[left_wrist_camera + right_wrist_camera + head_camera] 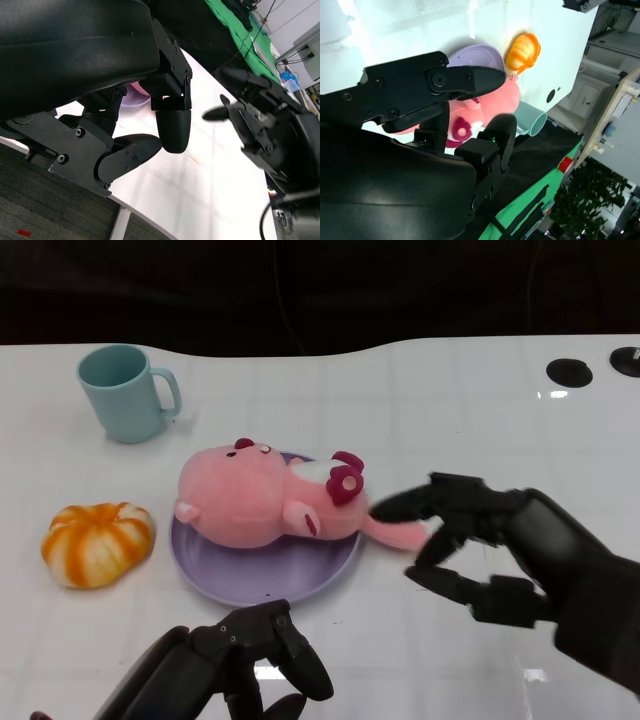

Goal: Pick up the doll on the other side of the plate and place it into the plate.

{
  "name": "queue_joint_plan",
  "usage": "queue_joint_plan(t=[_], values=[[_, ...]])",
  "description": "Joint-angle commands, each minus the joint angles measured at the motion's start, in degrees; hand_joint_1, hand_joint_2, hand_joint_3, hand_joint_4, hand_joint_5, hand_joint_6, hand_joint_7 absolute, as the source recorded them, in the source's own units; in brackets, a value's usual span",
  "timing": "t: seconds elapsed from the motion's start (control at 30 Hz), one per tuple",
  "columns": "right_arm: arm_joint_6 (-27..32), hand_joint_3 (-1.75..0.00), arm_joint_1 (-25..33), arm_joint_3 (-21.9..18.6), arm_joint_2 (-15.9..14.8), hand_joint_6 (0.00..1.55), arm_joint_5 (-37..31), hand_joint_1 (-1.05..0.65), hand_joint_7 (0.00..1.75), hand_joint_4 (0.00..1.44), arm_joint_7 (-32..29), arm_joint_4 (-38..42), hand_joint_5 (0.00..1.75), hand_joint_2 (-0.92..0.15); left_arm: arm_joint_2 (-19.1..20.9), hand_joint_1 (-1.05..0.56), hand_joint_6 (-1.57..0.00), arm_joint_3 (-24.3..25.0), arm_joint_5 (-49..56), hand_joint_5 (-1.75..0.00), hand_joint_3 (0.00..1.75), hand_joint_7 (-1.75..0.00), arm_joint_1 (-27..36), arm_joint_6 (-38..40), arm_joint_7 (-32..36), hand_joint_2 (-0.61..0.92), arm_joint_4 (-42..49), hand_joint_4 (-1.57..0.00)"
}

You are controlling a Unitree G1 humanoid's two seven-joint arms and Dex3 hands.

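Note:
A pink plush doll (pixel 262 502) with dark red bows lies on its side across the lilac plate (pixel 250 582), one leg hanging over the rim toward my right hand. That right hand (pixel 470 545) hovers just right of the plate, fingers spread, holding nothing; its fingertips are close to the doll's leg. The right wrist view shows the doll (pixel 495 102) and plate (pixel 480 55) past those fingers. My left hand (pixel 235 660) sits low near the table's front edge, below the plate, with its fingers curled in on nothing.
A teal mug (pixel 125 392) stands at the back left. An orange-and-white pumpkin toy (pixel 98 543) lies left of the plate. Two black round holes (pixel 570 371) mark the table's far right. The table's dark far edge runs behind.

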Motion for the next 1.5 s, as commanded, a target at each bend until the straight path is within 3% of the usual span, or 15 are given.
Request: queue_joint_plan(t=[0.03, 0.17, 0.33, 0.5, 0.9, 1.1, 1.5], values=[[0.36, -0.81, 3.41, -2.98, -1.57, 0.51, 4.02, -0.14, 1.25, 0.52, 0.86, -3.99, 1.52, -0.70, 0.36, -0.19, -0.63, 0.69, -0.77, -1.75, 0.96, -1.31, -0.10, -0.09, 0.06, 0.63, 0.44, -0.72], [2.16, -1.06, 6.22, -5.38, -3.52, 0.63, 6.55, -0.08, 1.37, 0.64, 1.37, -8.63, 1.64, -0.56, 0.62, -0.20, -0.63, 1.00, -1.38, -1.75, 0.97, -1.31, -0.07, -0.42, 0.04, 0.63, 0.61, -0.70], [9.28, -1.18, 10.15, -9.31, -5.77, 0.66, 10.63, -0.09, 1.45, 0.67, 1.77, -14.71, 1.74, -0.48, 0.96, -0.18, -0.63, 1.87, -2.10, -1.75, 0.98, -1.31, 0.16, -1.03, -0.08, 0.63, 0.71, -0.69], [6.37, -1.14, 11.90, -8.80, -7.05, 0.63, 9.76, -0.08, 1.50, 0.69, 1.18, -12.46, 1.75, -0.51, 1.65, -0.22, -0.62, 3.23, -2.81, -1.74, 0.87, -1.31, 0.62, -1.51, -0.50, 0.69, 1.11, -0.66], [0.17, -1.16, 11.05, -5.62, -9.56, 0.69, 6.11, -0.10, 1.43, 0.74, 1.52, -7.19, 1.75, -0.49, 1.94, -0.21, -0.61, 4.76, -4.47, -1.70, 0.87, -1.32, 0.73, -1.65, -0.56, 0.70, 1.71, -0.65], [0.30, -1.15, 10.43, -4.54, -10.66, 0.74, 4.16, -0.10, 1.41, 0.83, 1.63, -6.32, 1.75, -0.49, 1.93, -0.20, -0.62, 5.08, -4.75, -1.72, 0.90, -1.34, 1.00, -2.81, -0.56, 0.68, 2.26, -0.66], [-0.30, -1.12, 9.59, -4.25, -11.10, 0.77, 4.66, -0.12, 1.41, 0.82, 2.50, -5.28, 1.75, -0.51, 1.43, -0.20, -0.62, 5.50, -5.53, -1.69, 0.90, -1.34, 1.12, -3.60, -0.10, 0.67, 2.76, -0.67]])
